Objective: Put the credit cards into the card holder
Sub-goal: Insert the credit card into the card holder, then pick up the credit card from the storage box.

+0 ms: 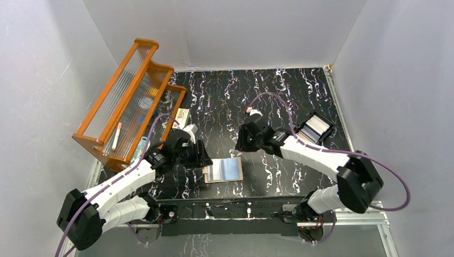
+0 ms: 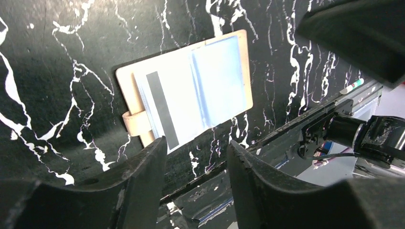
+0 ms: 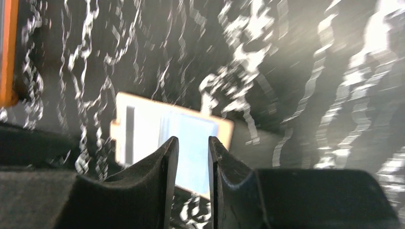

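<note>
Under everything, a big black surface (image 1: 300,91) with white squiggly lines, like marble.

Far to the left of the small tan leather-like folding card holder (image 2: 125,80) and farther back, a tall orange rack (image 1: 126,101) with wavy see-through sides. Small things inside it, too small to tell.

Next, two white-and-black robot arms reaching in from the near edge. The left arm (image 1: 123,184) coming up to the left side of the card holder. The right arm (image 1: 316,155) bending in from the right side of the card holder, with a purple cable looping along it.

Well off to the right of the card holder and farther back, a black plastic tray (image 1: 316,128) with pale flat things in it, right beside the right arm.

The card holder itself lying open and flat, with a little snap tab (image 2: 133,123) poking out of its left side. On its open face, two credit cards side by side: a white plastic card (image 2: 174,102) with a dark grey stripe, next to the tab, and a light blue plastic card (image 2: 222,78) on the far side from the tab. One corner of the white plastic card sticking out a bit past the holder's edge. Tucked into pockets or only lying on top: cannot tell.

Then the left hand (image 2: 196,176), just beside the left edge of the card holder. Black fingers wide apart, nothing between them.

Last, the right hand (image 3: 191,162), above the surface and behind the card holder. Black fingers close together with only a thin gap, holding nothing. Right wrist view blurry.
</note>
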{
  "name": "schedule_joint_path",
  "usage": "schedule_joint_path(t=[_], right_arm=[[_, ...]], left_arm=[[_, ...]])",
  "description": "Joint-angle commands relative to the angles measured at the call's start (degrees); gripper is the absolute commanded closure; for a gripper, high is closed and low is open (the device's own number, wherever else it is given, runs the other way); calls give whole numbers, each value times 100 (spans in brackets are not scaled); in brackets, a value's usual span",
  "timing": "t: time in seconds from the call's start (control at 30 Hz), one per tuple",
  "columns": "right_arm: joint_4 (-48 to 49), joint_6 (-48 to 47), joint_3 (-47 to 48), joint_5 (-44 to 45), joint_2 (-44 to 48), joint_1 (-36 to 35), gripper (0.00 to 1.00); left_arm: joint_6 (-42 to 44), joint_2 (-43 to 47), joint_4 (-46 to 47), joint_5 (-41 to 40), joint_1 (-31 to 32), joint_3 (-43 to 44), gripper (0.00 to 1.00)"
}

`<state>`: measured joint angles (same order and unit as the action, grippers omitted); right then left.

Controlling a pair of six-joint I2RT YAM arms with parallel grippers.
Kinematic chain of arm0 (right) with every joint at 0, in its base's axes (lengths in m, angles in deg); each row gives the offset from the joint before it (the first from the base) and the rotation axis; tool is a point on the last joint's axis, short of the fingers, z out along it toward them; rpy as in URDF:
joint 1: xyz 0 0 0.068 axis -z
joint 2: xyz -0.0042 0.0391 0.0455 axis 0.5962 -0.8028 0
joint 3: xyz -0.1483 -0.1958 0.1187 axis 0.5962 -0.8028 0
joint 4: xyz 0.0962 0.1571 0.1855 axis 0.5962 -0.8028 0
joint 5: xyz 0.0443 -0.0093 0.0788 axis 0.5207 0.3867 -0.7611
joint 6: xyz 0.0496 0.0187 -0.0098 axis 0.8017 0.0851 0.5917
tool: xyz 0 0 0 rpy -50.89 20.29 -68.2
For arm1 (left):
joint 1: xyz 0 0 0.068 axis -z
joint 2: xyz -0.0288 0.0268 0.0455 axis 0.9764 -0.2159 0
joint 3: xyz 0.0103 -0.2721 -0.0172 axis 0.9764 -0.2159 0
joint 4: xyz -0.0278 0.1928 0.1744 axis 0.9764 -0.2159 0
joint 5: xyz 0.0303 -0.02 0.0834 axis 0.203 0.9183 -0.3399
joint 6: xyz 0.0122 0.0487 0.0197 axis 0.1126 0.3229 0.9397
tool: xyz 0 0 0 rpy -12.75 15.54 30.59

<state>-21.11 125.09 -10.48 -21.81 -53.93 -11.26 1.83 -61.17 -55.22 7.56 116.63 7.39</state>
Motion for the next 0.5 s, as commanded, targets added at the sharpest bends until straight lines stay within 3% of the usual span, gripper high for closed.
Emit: schedule_joint_path(t=[0.0, 0.17, 0.3, 0.33, 0.37, 0.47], right_arm=[[-1002, -1629, 628, 1792, 679, 355, 63], [-1219, -3205, 980, 3067, 924, 912, 63], [-589, -4756, 636, 3674, 1110, 1382, 63], [-497, -4979, 570, 3706, 1136, 1582, 63], [-479, -5126, 553, 3642, 1144, 1838, 46], [-466, -5754, 444, 3240, 1077, 2585, 53]], left_arm=[[595, 30, -424, -37, -16, 638, 49], [1344, 171, -1042, -196, -16, 1357, 41], [1872, 412, -1580, -449, -15, 1928, 38], [2010, 477, -1681, -474, -16, 2040, 36], [2147, 529, -1769, -466, -16, 2117, 33], [2491, 685, -1924, -485, -16, 2248, 23]])
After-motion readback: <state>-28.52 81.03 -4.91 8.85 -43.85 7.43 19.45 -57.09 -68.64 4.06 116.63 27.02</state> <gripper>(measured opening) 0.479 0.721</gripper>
